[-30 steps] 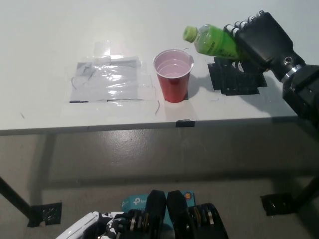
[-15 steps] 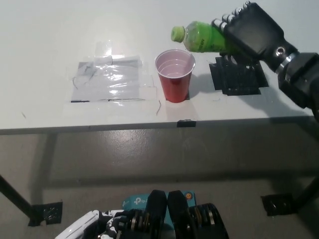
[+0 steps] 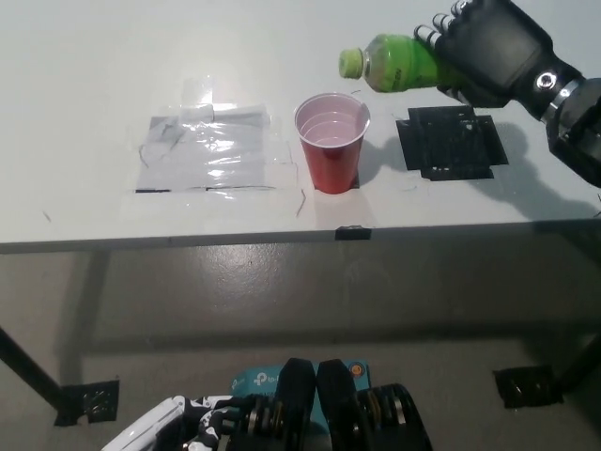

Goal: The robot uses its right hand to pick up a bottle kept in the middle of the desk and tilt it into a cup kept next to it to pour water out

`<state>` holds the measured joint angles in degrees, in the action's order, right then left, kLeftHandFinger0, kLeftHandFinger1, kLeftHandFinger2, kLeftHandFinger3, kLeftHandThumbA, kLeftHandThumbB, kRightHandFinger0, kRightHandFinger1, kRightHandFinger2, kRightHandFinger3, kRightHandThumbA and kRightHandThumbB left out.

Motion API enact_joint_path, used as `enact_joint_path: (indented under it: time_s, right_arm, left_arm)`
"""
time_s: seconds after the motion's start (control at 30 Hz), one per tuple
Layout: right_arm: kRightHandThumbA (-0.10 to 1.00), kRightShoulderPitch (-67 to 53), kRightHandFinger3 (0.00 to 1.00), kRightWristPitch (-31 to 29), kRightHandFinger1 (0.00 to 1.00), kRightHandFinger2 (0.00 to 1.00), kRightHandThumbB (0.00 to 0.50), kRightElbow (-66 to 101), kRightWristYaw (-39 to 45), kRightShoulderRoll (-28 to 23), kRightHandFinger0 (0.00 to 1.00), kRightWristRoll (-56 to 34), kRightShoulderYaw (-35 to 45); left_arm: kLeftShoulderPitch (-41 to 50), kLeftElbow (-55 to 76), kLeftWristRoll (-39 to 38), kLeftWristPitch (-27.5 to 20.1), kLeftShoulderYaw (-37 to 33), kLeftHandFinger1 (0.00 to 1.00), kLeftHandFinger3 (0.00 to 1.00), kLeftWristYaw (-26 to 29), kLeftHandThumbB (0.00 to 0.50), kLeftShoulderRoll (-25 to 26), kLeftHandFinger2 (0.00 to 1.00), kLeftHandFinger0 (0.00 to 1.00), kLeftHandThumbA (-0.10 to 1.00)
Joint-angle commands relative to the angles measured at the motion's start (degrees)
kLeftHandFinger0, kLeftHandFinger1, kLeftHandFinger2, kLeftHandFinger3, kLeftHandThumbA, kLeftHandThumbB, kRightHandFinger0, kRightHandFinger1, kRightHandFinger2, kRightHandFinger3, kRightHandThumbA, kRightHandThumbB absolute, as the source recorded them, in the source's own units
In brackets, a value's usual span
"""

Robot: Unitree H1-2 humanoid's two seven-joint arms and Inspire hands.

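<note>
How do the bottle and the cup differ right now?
The bottle is green, capped, tipped nearly on its side and held off the desk by the right robot hand. The cup is red, open-topped, upright and standing free on the desk. The bottle's cap points toward the cup but sits above and behind its rim. Both are drink containers.

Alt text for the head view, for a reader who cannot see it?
The black right hand holds a green bottle tipped on its side, cap toward a red cup on the white desk. The white left hand rests low at bottom left.
</note>
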<state>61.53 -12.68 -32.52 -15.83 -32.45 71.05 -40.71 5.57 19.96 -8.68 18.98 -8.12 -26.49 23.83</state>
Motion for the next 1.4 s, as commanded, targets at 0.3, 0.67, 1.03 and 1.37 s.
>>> enact_joint_path:
  time_s: [0.3,0.67,1.03,1.37]
  right_arm:
    - [0.06,6.07,0.18,-1.78,0.0,0.19,0.124,-1.6,-4.95,-1.64,0.0,7.35,-3.08]
    - [0.03,6.24,0.26,-1.62,0.0,0.15,0.155,-1.46,-3.96,-1.87,0.0,8.21,-2.54]
    - [-0.09,4.33,0.23,-0.93,0.0,0.15,0.157,-0.04,-0.43,-0.67,0.0,4.31,1.98]
    - [-0.1,-3.05,0.31,7.3,0.0,0.18,0.002,5.0,14.05,8.51,0.0,-13.63,19.9]
  left_arm:
    - [-0.69,2.48,-0.97,0.72,0.79,0.89,1.0,-0.81,0.46,1.67,0.89,0.9,1.0]
    - [0.22,2.62,-0.34,-0.15,1.16,0.89,1.0,-0.5,0.456,1.63,0.88,0.9,1.0]
    - [0.84,2.92,-0.99,0.31,1.13,0.89,1.0,-0.58,0.442,1.23,0.88,0.89,1.0]
    - [2.42,2.04,-0.86,-1.35,0.83,0.88,1.0,-0.58,0.44,0.68,0.88,0.89,1.0]
